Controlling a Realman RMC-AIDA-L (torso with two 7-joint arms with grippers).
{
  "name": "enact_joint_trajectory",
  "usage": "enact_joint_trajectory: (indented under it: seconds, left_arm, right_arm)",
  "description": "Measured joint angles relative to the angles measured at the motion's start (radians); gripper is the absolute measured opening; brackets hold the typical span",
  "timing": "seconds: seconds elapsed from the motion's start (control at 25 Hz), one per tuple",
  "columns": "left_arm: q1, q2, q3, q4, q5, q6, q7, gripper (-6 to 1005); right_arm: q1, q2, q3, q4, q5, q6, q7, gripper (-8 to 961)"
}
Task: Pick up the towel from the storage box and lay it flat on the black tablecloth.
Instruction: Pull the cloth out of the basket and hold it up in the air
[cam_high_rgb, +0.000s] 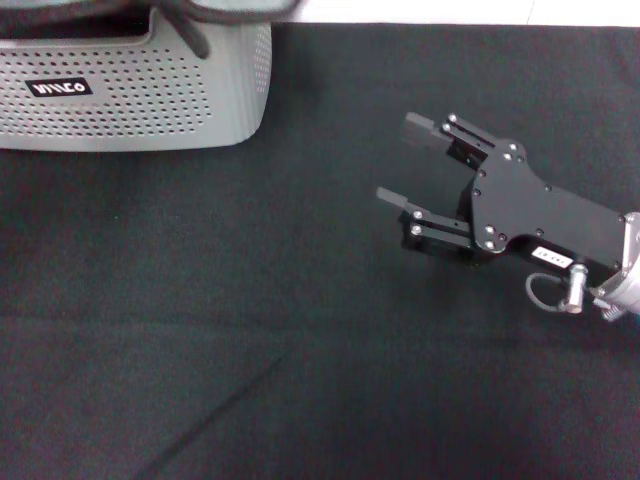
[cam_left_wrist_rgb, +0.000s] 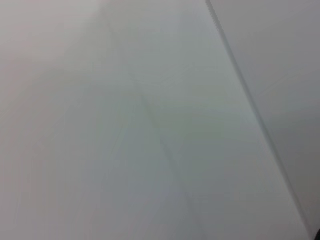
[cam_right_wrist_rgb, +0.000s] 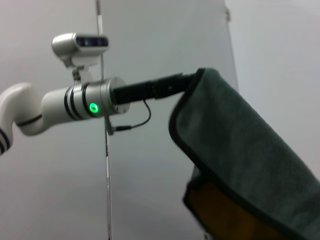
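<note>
One grey, black-edged soft towel (cam_right_wrist_rgb: 240, 150) with a yellow-orange underside hangs pinched at its corner by the left gripper (cam_right_wrist_rgb: 192, 80) above one light grey perforated plastic storage box (cam_high_rgb: 130, 95), while the right gripper (cam_high_rgb: 410, 165) hovers spread wide and empty over the one matte black tablecloth (cam_high_rgb: 250, 320).

A robot lab: bare white walls (cam_right_wrist_rgb: 280, 60) and a black tablecloth (cam_high_rgb: 250, 330) as workbench cover.

The towel (cam_right_wrist_rgb: 240, 150) hangs lifted, grey face outward, yellow-orange face showing below, black stitched edge all round. The grey perforated box (cam_high_rgb: 140, 95) stands at the far left corner of the creased black tablecloth (cam_high_rgb: 250, 330).
</note>
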Motion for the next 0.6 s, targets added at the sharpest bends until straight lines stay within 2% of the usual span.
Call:
enact_joint_trajectory:
  seconds: [0.12,0.32,0.48,0.6]
  left_arm:
    - [0.024,0.0,0.001,0.065,-0.063,0.024,-0.07,21]
    - [0.048,0.001,-0.01,0.076,-0.147,0.057,-0.117,21]
    - [0.062,-0.001,-0.006,0.076,-0.161,0.076,-0.125,20]
    - [0.089,-0.004,0.016,0.065,-0.146,0.08,-0.121,20]
  right_arm:
    - [-0.001,-0.002,0.001,-0.034,-0.002,-0.013,-0.059,807]
    - [-0.021,0.0,-0.006,-0.096,-0.02,-0.047,-0.139,807]
    - [-0.049,0.007,-0.01,-0.14,-0.037,-0.032,-0.216,807]
    - [-0.097,0.011,-0.016,-0.206,-0.058,0.008,-0.284,806]
